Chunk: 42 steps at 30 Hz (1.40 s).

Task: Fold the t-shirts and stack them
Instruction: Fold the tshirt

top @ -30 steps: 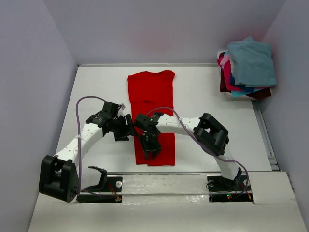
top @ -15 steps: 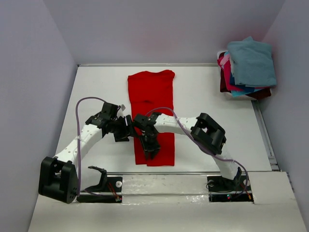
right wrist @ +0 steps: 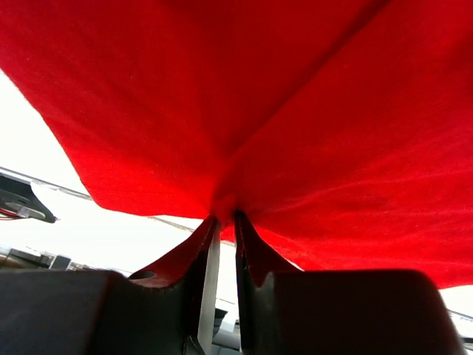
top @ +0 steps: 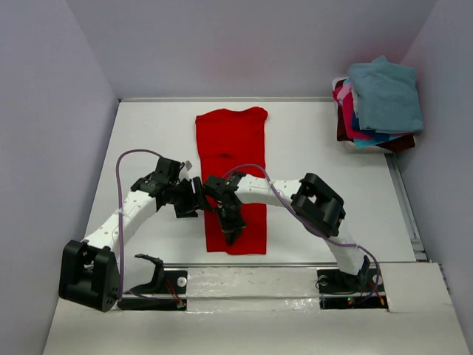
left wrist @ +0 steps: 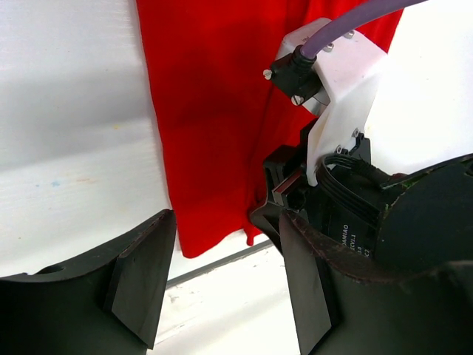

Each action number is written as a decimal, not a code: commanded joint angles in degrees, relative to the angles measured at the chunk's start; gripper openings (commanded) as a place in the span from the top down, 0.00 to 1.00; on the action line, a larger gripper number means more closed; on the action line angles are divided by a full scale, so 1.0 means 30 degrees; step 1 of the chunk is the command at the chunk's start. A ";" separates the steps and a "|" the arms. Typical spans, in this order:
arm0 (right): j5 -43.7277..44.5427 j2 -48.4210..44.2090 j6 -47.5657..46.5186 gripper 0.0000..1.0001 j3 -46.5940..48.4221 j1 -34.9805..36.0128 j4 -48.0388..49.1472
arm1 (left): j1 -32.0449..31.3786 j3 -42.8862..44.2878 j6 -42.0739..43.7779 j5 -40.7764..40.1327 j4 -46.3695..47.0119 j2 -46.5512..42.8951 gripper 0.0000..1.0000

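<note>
Cloth is the whole matter here: the red t-shirt (top: pixel 230 148) lies in the middle of the desk (top: pixel 318 185) as a long narrow strip, seemingly folded lengthwise, its collar end toward the far wall and its hem close to the near edge. It looks thin, light and limp, so it will probably sag and trail wherever it is not supported, and slide easily over the smooth surface. A pinch at one spot would likely drag the near end up crooked, so the better hold seems to be at the two near corners of the hem, one on each side. The right tool (right wrist: pixel 224 222) sits on the near part of the strip, a little in from the hem, its fingers drawn almost together on a small tuck of red fabric that puckers up between them. The left tool (left wrist: pixel 222 237) hovers just beside the strip's left edge, its fingers spread wide with nothing between them. Well apart, in the far right corner, sits the stack (top: pixel 380 103) of other shirts, a teal-blue one on top with pink, blue and dark maroon showing beneath, loosely piled and spilling past the desk's edge.
</note>
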 commanded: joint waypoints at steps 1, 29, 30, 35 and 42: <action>0.0463 0.0420 0.0174 0.83 0.0395 0.0403 -0.0138 | 0.0068 -0.0149 0.0246 0.0502 0.0243 -0.0480 0.31; 0.3392 -0.4706 0.1902 0.91 -0.1860 0.0403 -0.0753 | 0.0068 -0.0354 0.1007 0.0560 0.0331 0.0780 0.33; 0.3421 -0.4736 0.1932 0.91 -0.1889 0.0403 -0.0783 | 0.0068 -0.0383 0.1037 0.0590 0.0331 0.0838 0.34; 0.3685 -0.4970 0.2078 0.91 -0.1948 0.0403 -0.0987 | 0.0068 -0.0471 0.1271 0.0678 0.0243 0.0927 0.35; 0.4066 -0.5263 0.2371 0.91 -0.1889 0.0403 -0.1310 | 0.0068 -0.0764 0.2266 0.1058 -0.0254 0.1220 0.38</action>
